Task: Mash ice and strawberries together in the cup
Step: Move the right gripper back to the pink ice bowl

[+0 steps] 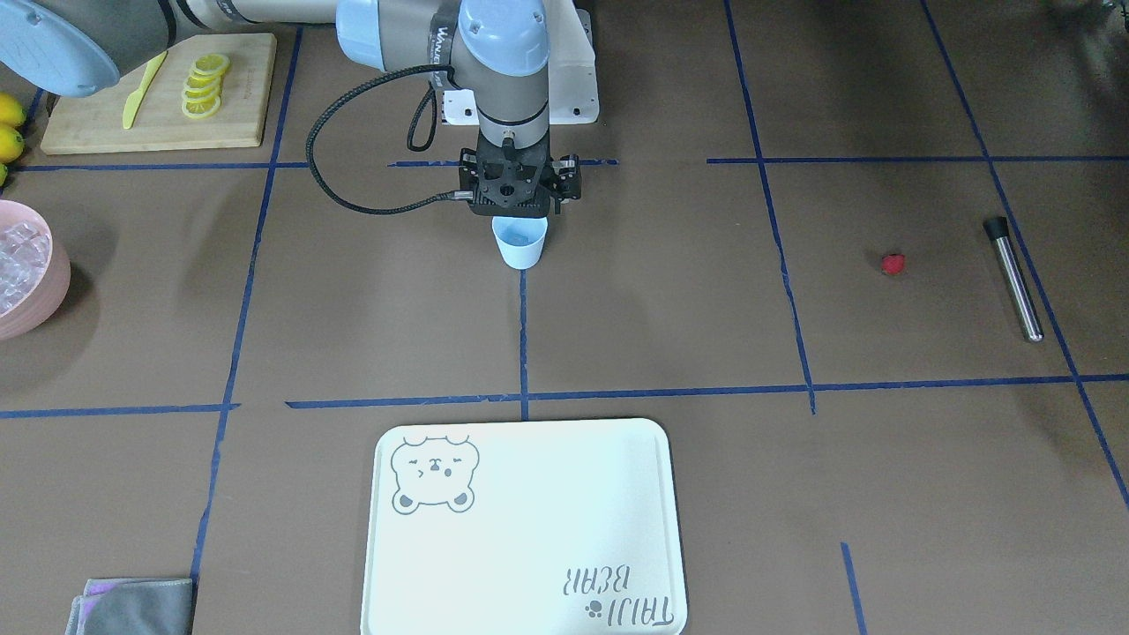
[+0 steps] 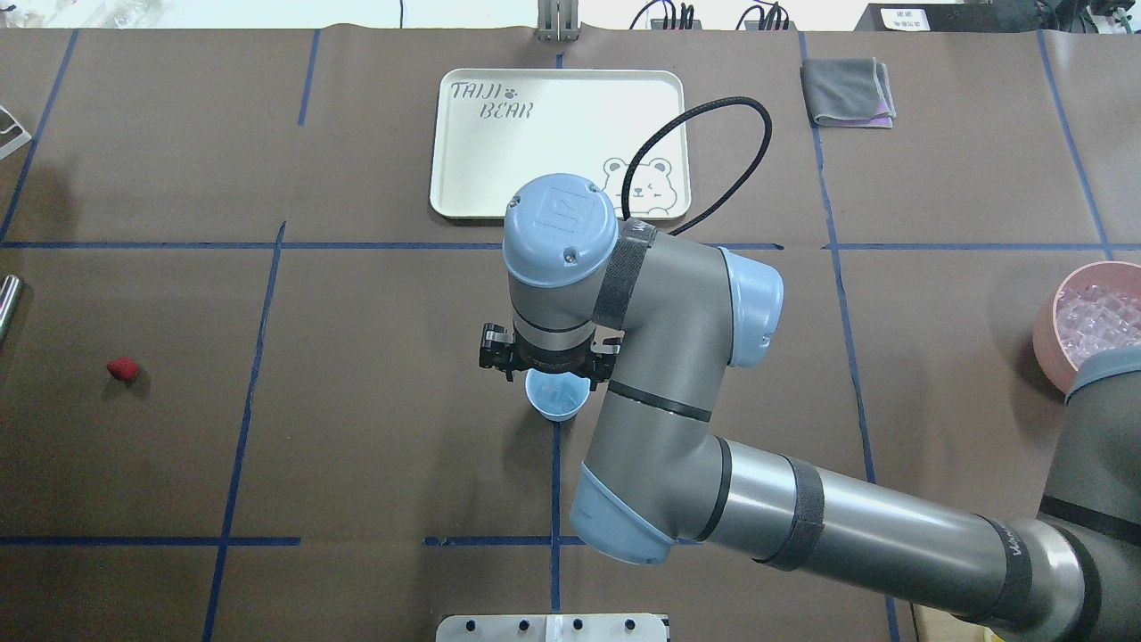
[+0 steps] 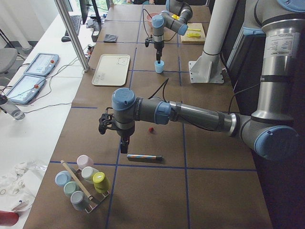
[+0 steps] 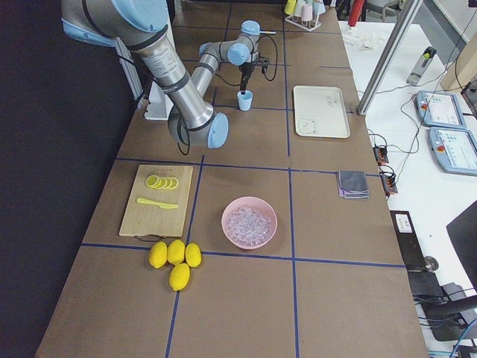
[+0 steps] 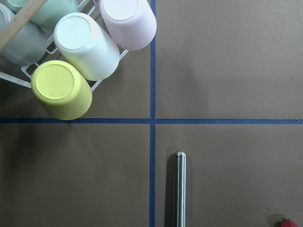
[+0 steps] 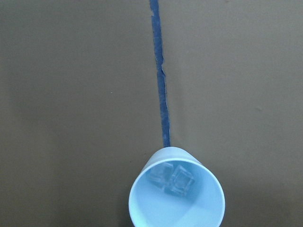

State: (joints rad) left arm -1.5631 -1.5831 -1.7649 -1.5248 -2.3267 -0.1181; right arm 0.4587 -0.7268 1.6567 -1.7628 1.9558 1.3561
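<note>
The pale blue cup (image 1: 520,245) stands upright at the table's middle and holds two ice cubes (image 6: 173,179). My right gripper (image 1: 518,207) hangs straight above the cup (image 2: 554,399); its fingertips are hidden, so I cannot tell if it is open. More ice (image 2: 1101,316) lies in the pink bowl (image 1: 53,291). The red strawberry (image 1: 893,264) lies alone on the mat, far from the cup. My left gripper (image 3: 124,145) hovers over a steel muddler (image 3: 144,156) near the strawberry (image 5: 285,222); I cannot tell whether it is open or shut.
A white bear tray (image 1: 529,547) lies beyond the cup. A cutting board (image 1: 238,106) with lemon slices and a yellow knife, and whole lemons (image 4: 175,257), are on the right arm's side. A rack of coloured cups (image 3: 83,183) stands beside the muddler (image 5: 180,189). A grey cloth (image 2: 847,89) lies by the tray.
</note>
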